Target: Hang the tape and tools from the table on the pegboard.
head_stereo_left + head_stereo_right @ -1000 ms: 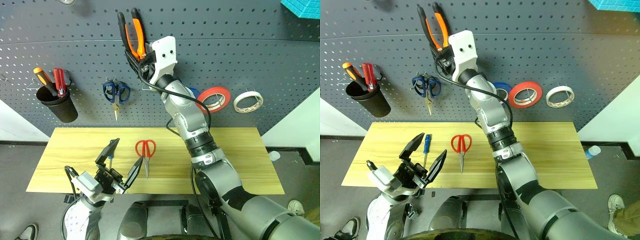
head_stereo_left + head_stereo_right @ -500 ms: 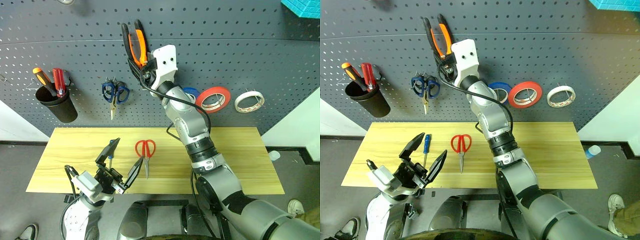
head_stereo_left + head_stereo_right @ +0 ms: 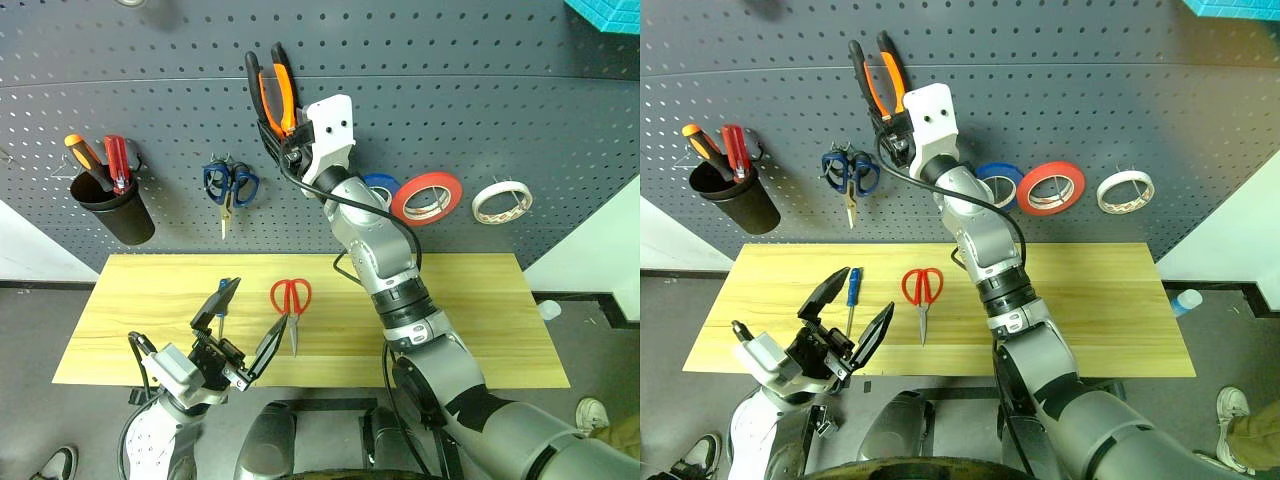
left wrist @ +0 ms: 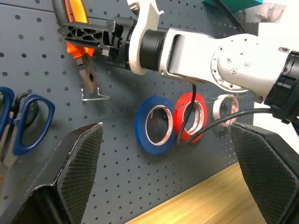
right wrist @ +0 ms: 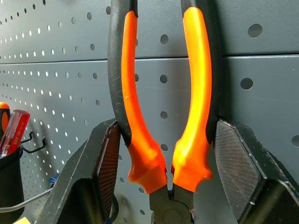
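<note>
The pegboard rises ahead of my fingers, the worktop below them. My right fingers clamp the pliers by the handles, handles up, nose just above a wire hook. I judge this the hanging step: next, ease the nose onto that hook, then let go. Room is tight beside the blue-handled scissors and blue roll. My left fingers spread wide, empty, over the red-handled scissors and screwdriver. The tape already hangs.
</note>
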`<state>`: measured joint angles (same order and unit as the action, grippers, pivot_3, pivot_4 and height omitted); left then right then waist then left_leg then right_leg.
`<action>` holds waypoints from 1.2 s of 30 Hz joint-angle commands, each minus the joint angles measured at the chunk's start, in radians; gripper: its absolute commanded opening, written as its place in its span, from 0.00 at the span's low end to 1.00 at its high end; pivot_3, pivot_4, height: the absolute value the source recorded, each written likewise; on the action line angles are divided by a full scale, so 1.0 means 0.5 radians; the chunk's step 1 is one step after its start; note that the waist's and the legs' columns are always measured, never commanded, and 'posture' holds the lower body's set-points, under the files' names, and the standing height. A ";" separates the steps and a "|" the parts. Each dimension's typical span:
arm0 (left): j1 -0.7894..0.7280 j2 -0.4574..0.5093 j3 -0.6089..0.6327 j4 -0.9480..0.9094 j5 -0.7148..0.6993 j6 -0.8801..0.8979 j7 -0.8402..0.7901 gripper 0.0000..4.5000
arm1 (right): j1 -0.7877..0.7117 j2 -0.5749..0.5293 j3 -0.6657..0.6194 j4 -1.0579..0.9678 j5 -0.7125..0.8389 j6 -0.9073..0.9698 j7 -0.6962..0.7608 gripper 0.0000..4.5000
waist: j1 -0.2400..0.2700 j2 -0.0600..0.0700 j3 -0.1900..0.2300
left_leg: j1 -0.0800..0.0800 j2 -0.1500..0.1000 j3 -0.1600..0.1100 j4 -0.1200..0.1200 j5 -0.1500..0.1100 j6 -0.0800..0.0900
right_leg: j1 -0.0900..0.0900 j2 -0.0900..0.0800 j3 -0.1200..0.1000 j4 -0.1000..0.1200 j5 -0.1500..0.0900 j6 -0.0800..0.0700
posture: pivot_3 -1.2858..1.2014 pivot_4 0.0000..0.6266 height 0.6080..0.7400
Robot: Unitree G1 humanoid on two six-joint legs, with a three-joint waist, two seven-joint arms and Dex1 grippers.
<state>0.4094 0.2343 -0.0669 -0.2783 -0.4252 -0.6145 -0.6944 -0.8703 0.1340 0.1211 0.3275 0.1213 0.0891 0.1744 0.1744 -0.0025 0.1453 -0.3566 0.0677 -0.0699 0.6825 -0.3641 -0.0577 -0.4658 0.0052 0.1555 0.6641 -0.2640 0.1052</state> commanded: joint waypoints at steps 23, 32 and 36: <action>0.075 0.102 0.008 -0.247 -0.059 0.120 0.012 1.00 | 0.095 0.121 0.048 -0.097 0.042 -0.205 -0.111 0.58 | -0.001 0.000 0.044 | -0.001 0.000 0.000 0.000 0.000 0.000 | -0.001 0.000 0.000 0.000 0.000 0.000 | 0.69 0.26 0.60; 0.109 0.112 0.006 -0.279 -0.075 0.131 0.003 1.00 | 0.144 0.122 0.079 -0.147 0.046 -0.186 -0.137 0.58 | -0.004 0.003 0.063 | -0.001 0.000 0.000 0.000 0.000 0.000 | -0.001 0.000 0.000 0.000 0.000 0.000 | 0.68 0.28 0.60; 0.122 0.121 -0.004 -0.298 -0.080 0.142 -0.003 1.00 | 0.148 0.122 0.070 -0.164 0.047 -0.222 -0.163 0.58 | -0.005 0.003 0.069 | -0.001 0.000 0.000 0.000 0.000 0.000 | -0.001 0.000 0.000 0.000 -0.001 0.000 | 0.69 0.27 0.60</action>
<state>0.4621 0.2856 -0.0651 -0.3840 -0.4495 -0.5455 -0.6925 -0.8114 0.1281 0.1564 0.2811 0.1398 -0.0010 0.1008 0.1721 -0.0010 0.1798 -0.3570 0.0677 -0.0699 0.6825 -0.3642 -0.0576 -0.4662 0.0052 0.1557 0.6640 -0.2644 0.1054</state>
